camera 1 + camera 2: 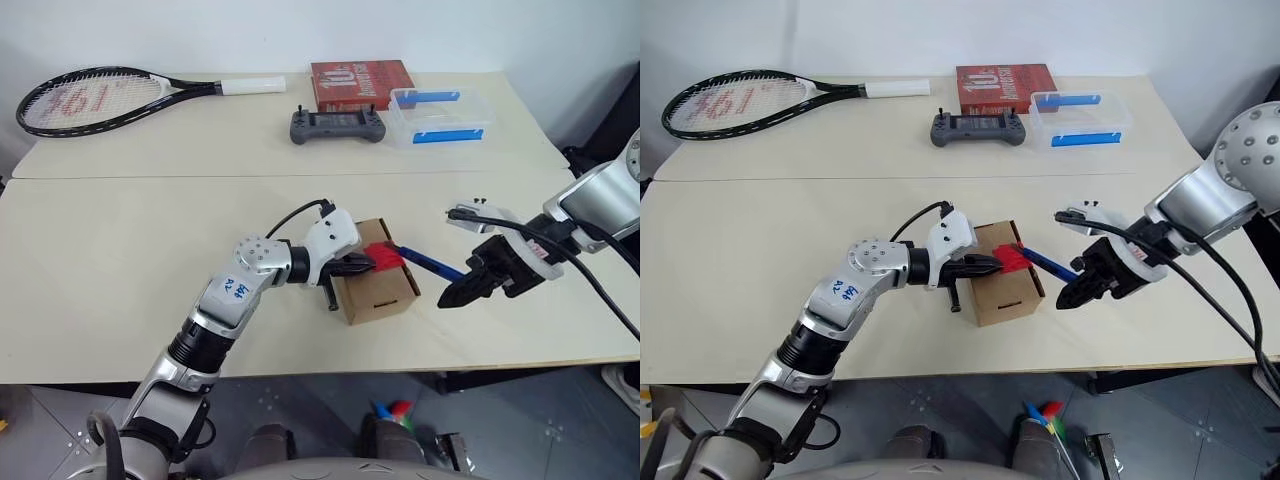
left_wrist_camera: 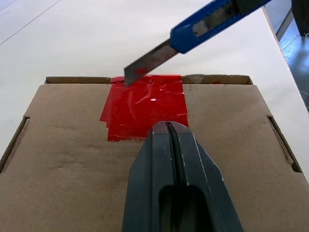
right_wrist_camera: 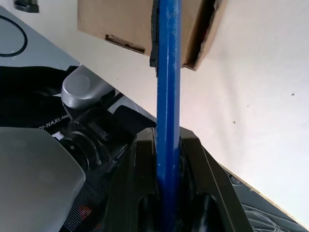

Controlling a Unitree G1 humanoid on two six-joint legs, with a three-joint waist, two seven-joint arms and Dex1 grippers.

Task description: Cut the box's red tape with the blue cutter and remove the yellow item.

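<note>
The brown box (image 1: 385,290) lies near the table's front edge, and the red tape (image 2: 145,104) sits across its top seam. My left gripper (image 2: 167,126) is shut and rests on the box top at the near edge of the tape. My right gripper (image 3: 168,140) is shut on the blue cutter (image 1: 428,264), holding it to the right of the box. The cutter's blade (image 2: 147,62) is extended, and its tip sits at the tape's far edge. The yellow item shows near the floor at the far left.
At the back of the table lie a tennis racket (image 1: 100,100), a grey controller (image 1: 338,126), a red printed box (image 1: 360,82) and a clear container with blue clips (image 1: 440,115). A seam (image 1: 200,177) runs between the two tabletops.
</note>
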